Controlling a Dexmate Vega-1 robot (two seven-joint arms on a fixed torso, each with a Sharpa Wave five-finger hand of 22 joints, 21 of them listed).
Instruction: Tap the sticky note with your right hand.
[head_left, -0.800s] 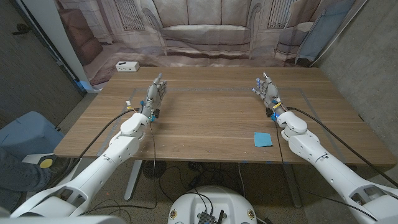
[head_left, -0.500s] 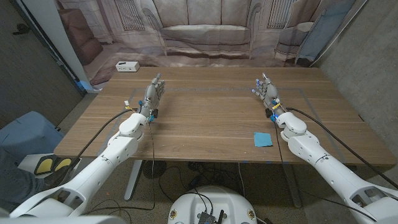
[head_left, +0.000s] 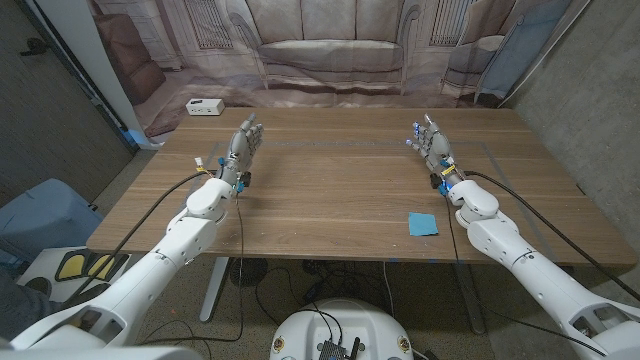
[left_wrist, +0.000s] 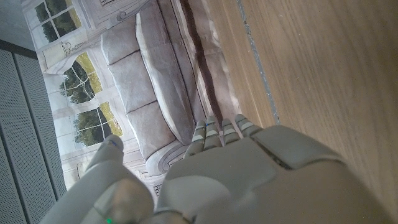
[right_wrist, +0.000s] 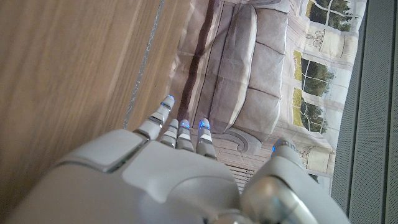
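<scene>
The blue note (head_left: 423, 222) is seen lower right on the table (head_left: 330, 190). The right hand (head_left: 431, 143), above it, and the left hand (head_left: 243, 148), upper left, are held empty with fingers apart.

Wooden table, printed backdrop, and a few things on the floor.

The table (head_left: 340, 180) has a wood top with long grain lines and thin tape lines on its surface. A small white box (head_left: 203, 107) lies at about 10 o'clock on the table, near the far left corner. Behind the table, at 12 o'clock, hangs a backdrop (head_left: 330, 45) printed with a grey sofa and windows. At about 8 o'clock, on the floor beside the table, there is a blue thing (head_left: 40, 212) and a yellow and black thing (head_left: 82, 265); what they are I cannot tell. Cables (head_left: 300, 290) lie on the floor under the near edge, at 6 o'clock.
</scene>
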